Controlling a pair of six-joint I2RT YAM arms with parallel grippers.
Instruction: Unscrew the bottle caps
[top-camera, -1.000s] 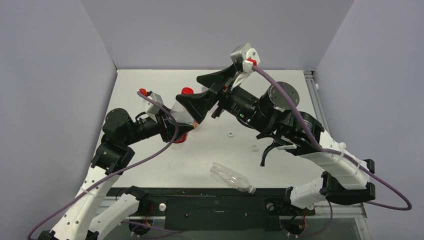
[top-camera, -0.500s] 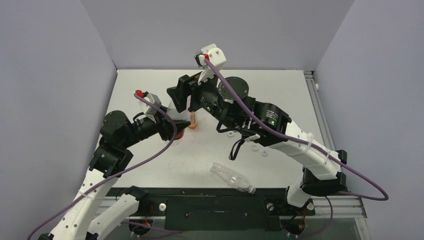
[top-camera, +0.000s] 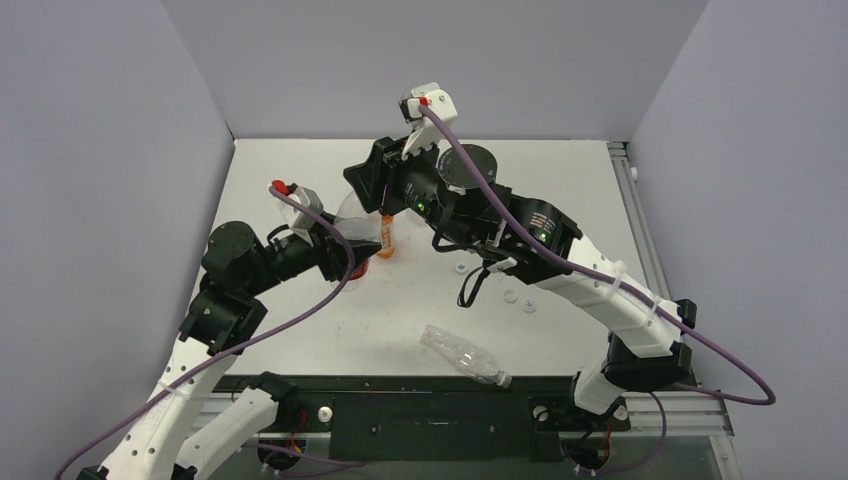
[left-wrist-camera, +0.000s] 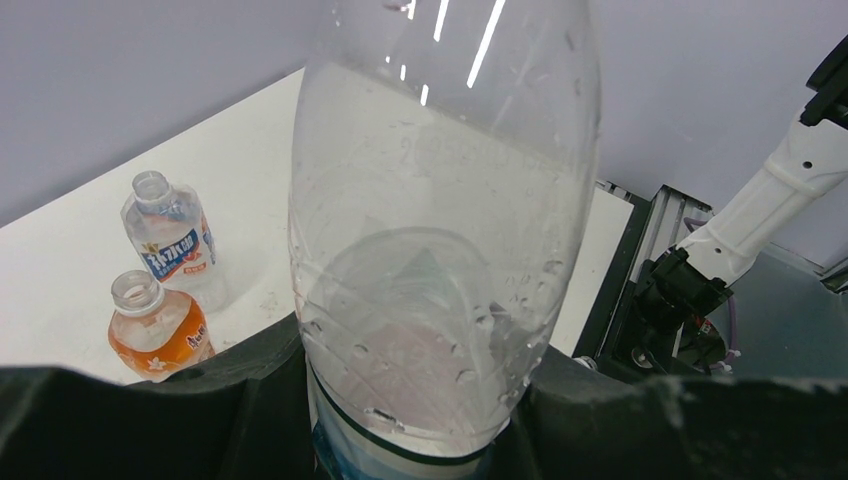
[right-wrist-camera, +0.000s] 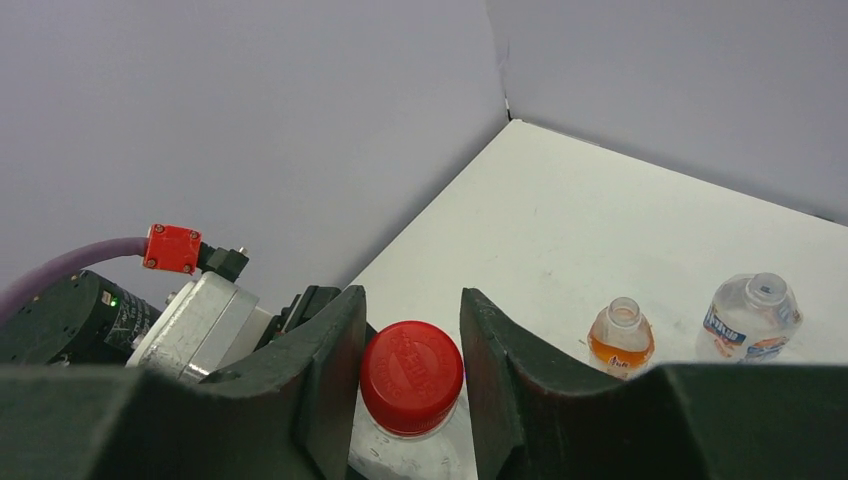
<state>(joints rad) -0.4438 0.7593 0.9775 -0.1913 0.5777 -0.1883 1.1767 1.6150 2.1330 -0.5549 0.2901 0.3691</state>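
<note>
A tall clear bottle (left-wrist-camera: 440, 250) stands upright, and my left gripper (left-wrist-camera: 420, 440) is shut on its lower body. In the top view the bottle (top-camera: 350, 215) shows only partly, between the two arms. Its bright red cap (right-wrist-camera: 411, 375) sits between the fingers of my right gripper (right-wrist-camera: 412, 310), which press on both of its sides, reaching in level. From above, the right gripper (top-camera: 385, 195) hides the red cap. Three whitish caps (top-camera: 461, 268), (top-camera: 510, 295), (top-camera: 530, 305) lie loose on the white table (top-camera: 560, 200).
A small orange bottle (top-camera: 386, 240) (right-wrist-camera: 622, 340) and a small clear blue-labelled bottle (right-wrist-camera: 750, 315) (left-wrist-camera: 172, 240) stand uncapped just beyond the held bottle. Another clear bottle (top-camera: 462, 355) lies on its side near the table's front edge. Grey walls enclose the table.
My right arm has swung left over the held bottle, and its jaws have gone from wide open to shut on the red cap. The left arm has barely moved.
</note>
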